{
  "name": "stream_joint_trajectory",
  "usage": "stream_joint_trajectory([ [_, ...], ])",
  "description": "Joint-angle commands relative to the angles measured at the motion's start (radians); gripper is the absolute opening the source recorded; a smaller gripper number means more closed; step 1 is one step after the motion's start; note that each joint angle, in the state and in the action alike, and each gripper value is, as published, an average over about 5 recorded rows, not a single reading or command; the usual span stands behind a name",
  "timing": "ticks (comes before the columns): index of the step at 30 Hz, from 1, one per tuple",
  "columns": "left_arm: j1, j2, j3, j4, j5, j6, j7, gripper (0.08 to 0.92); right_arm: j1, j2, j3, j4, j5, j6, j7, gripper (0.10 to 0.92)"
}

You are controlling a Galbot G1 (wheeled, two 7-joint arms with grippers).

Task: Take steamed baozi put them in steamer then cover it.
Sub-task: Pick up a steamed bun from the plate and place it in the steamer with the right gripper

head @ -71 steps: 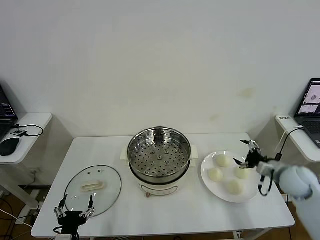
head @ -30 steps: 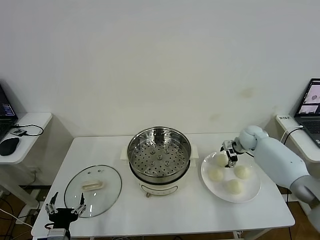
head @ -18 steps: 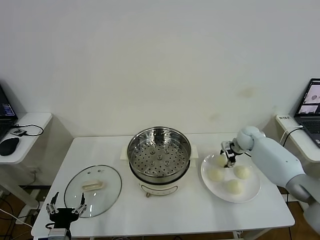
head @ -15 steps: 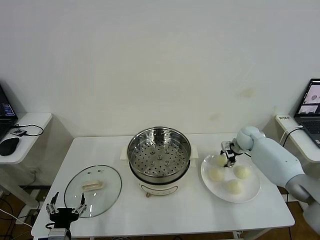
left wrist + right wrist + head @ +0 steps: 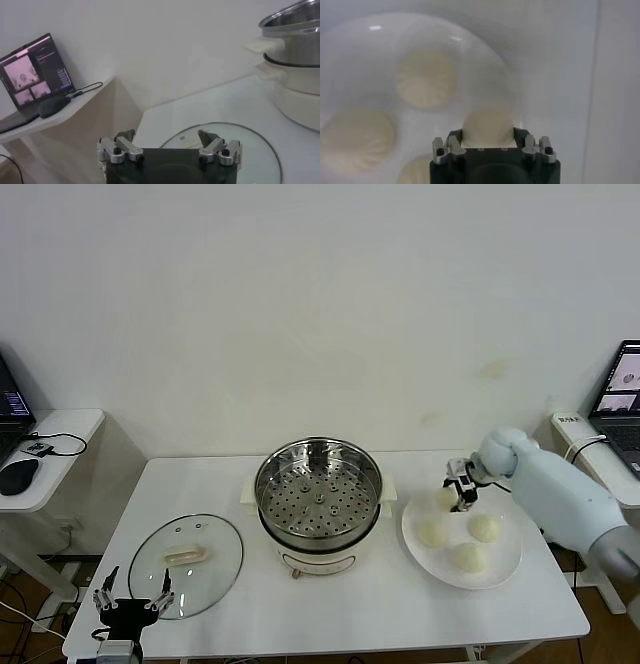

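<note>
The steamer (image 5: 318,494) stands open at the table's middle, its perforated tray bare. The cover (image 5: 187,559) lies flat at the front left. My right gripper (image 5: 461,490) is shut on one steamed baozi (image 5: 446,497) and holds it just above the far left rim of the white plate (image 5: 503,562). In the right wrist view the baozi (image 5: 488,120) sits between my fingers (image 5: 455,140). Three baozi (image 5: 432,532) lie on the plate. My left gripper (image 5: 130,602) is open and empty by the cover's near rim (image 5: 250,145).
The steamer's side (image 5: 295,55) shows in the left wrist view, beyond the cover. A side table with a mouse (image 5: 18,476) stands at the left. A laptop (image 5: 622,406) sits on a shelf at the right, close to my right arm.
My right gripper came in over the plate, closed on the far-left baozi and has raised it slightly. The right arm's elbow swung outward. The left gripper shifted slightly, then stayed.
</note>
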Motion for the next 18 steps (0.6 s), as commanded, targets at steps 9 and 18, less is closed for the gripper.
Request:
stream_joint_trajectory([
  [9, -0.007, 0.019, 0.007, -0.001, -0.016, 0.002, 0.002, 0.823, 0.470, 0.013, -0.321, 0.161, 0.313, -0.032, -0.004, 0.636],
  [18, -0.020, 0.028, -0.007, 0.004, -0.028, 0.008, 0.006, 0.823, 0.532, 0.279, -0.423, 0.131, 0.382, 0.002, 0.040, 0.638],
])
